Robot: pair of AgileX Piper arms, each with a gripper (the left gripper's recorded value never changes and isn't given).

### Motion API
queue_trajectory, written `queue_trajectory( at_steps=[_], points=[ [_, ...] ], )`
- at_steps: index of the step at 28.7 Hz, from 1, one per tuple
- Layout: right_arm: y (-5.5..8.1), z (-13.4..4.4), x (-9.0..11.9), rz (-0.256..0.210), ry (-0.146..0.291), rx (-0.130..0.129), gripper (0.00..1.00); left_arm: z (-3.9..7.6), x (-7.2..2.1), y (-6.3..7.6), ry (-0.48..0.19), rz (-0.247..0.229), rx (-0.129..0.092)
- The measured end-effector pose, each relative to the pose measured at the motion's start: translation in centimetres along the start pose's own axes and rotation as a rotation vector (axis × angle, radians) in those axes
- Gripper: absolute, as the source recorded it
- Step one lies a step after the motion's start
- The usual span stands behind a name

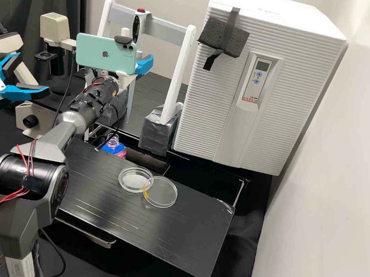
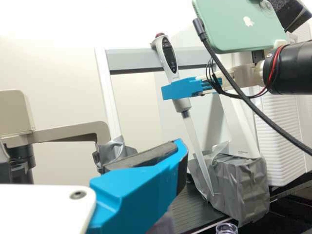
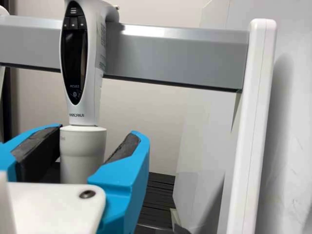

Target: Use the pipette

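Pipette [image 3: 80, 73] hung on rack bar [image 3: 170, 53]; right gripper [image 3: 80, 146] just below bar, jaws spread around pipette body, unclamped; body to be centred, then gripped squarely before lifting

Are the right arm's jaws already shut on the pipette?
No, in the right wrist view the jaws stand either side of the pipette with a gap showing at one blue finger.

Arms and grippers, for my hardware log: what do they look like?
The right arm has dark grey and silver rounded links, with red and black wires running along it. The left gripper and right gripper each have a white body with a screw and bright blue jaws lined with black pads.
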Motion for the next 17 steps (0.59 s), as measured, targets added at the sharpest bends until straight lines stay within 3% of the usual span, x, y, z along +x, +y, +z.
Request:
queue_trajectory(
  at_steps=[2, 11, 17],
  points=[
    [-0.08, -0.08, -0.02, -0.002, -0.001, 0.007, 0.0, 0.0, 0.0, 0.0, 0.0, 0.0, 0.0],
    [-0.32, -0.36, -0.08, -0.008, 0.005, -0.014, 0.0, -0.05, -0.04, -0.05, 0.002, -0.002, 0.0],
    [-0.32, -0.34, -0.08, -0.008, 0.003, -0.008, 0.0, -0.08, -0.04, -0.04, 0.005, -0.001, -0.002]
  ],
)
